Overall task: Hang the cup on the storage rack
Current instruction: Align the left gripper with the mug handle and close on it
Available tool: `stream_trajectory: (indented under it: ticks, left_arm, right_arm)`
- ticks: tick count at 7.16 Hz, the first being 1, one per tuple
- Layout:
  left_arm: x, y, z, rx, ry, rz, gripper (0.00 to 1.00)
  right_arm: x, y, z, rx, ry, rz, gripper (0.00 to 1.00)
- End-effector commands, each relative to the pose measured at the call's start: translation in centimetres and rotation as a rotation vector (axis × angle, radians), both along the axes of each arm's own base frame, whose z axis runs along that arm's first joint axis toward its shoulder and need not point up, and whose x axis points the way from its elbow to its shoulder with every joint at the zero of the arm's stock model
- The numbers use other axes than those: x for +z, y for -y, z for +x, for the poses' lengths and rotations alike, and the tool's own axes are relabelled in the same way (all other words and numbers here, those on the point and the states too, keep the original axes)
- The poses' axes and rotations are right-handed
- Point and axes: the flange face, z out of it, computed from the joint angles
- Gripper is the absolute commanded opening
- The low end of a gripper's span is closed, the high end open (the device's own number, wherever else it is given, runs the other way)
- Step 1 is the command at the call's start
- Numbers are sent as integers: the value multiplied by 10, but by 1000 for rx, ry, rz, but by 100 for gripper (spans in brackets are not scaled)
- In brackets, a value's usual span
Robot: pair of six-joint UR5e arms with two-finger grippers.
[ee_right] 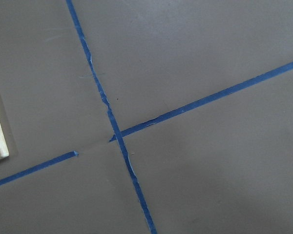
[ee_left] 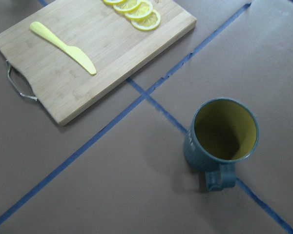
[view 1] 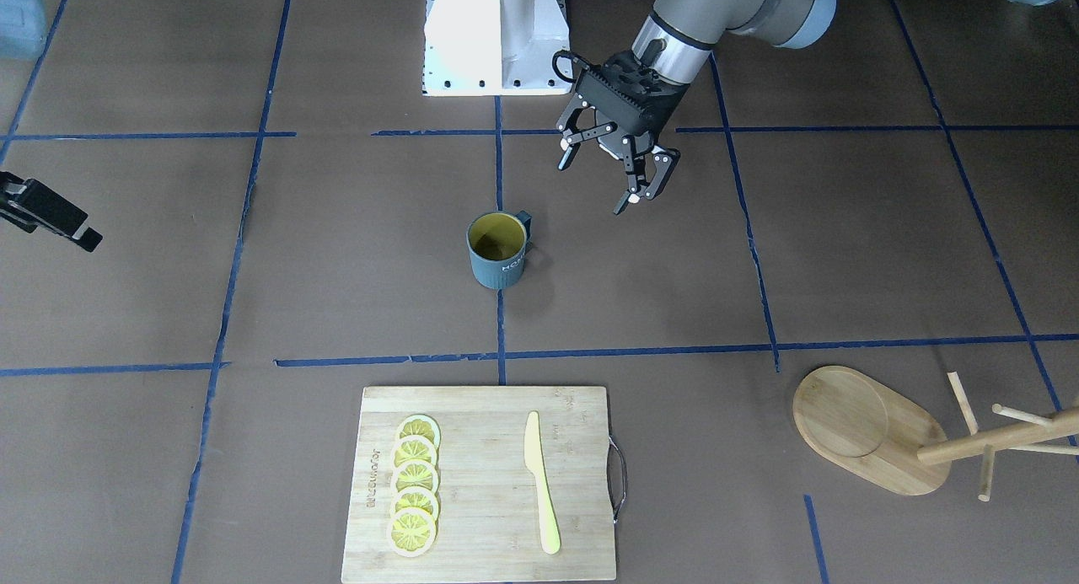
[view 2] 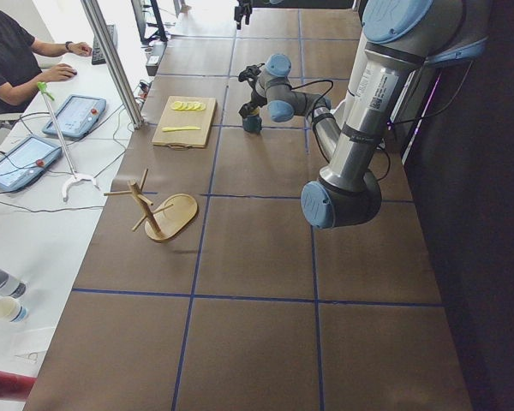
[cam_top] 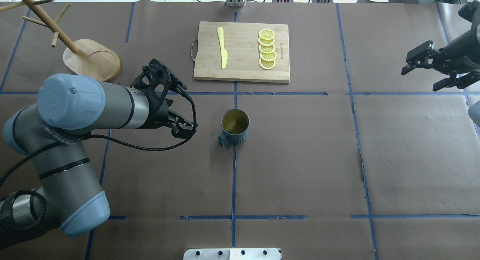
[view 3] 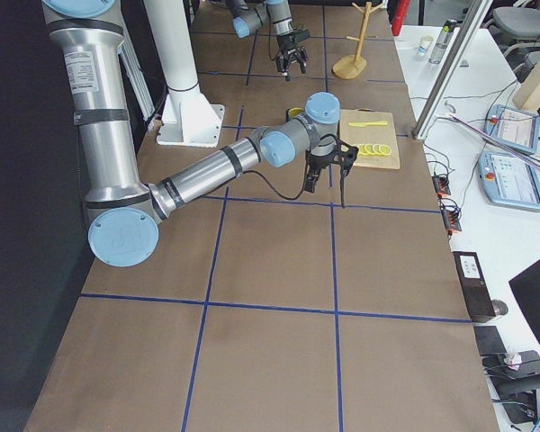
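Observation:
The dark teal cup point(view 1: 497, 249) with a yellow inside stands upright and empty at the table's middle; it also shows in the overhead view point(cam_top: 235, 126) and the left wrist view point(ee_left: 224, 141). Its handle point(cam_top: 224, 140) points toward the robot's side. My left gripper point(view 1: 593, 185) is open and empty, above the table beside the cup and apart from it. The bamboo storage rack point(cam_top: 92, 59) stands upright at the far left, its pegs bare; its base also shows in the front view point(view 1: 877, 428). My right gripper point(cam_top: 422, 79) is open and empty at the far right.
A bamboo cutting board point(cam_top: 242, 51) lies beyond the cup, with a yellow knife point(cam_top: 222, 48) and a row of lemon slices point(cam_top: 267, 49) on it. Blue tape lines cross the brown table cover. The robot's white base point(view 1: 496, 36) stands at the near edge.

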Motion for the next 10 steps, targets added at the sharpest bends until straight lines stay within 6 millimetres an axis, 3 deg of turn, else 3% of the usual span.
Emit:
stream_trajectory:
  ticks: [1,3,5,8,9,10]
  left_arm:
    - [19,-9,37,-33,-52,42,100]
    - [23,-11,45,-52,-111,73,99]
    - [42,-29,74,-117,-194,130,99]
    - [78,-38,100,-101,-258,145,98]
    - [82,-44,107,-99,-258,143,97]
    - [82,-53,113,-91,-258,142,94]
  right_arm:
    - [35,-5,15,-60,-35,40,100]
    - [45,-10,19,-75,-30,32,100]
    - [55,-16,31,-91,-24,43,100]
    - [69,-18,44,-63,-78,51,100]
    - [89,-30,62,-106,-91,89,100]
    - [98,-35,72,-157,-97,143,100]
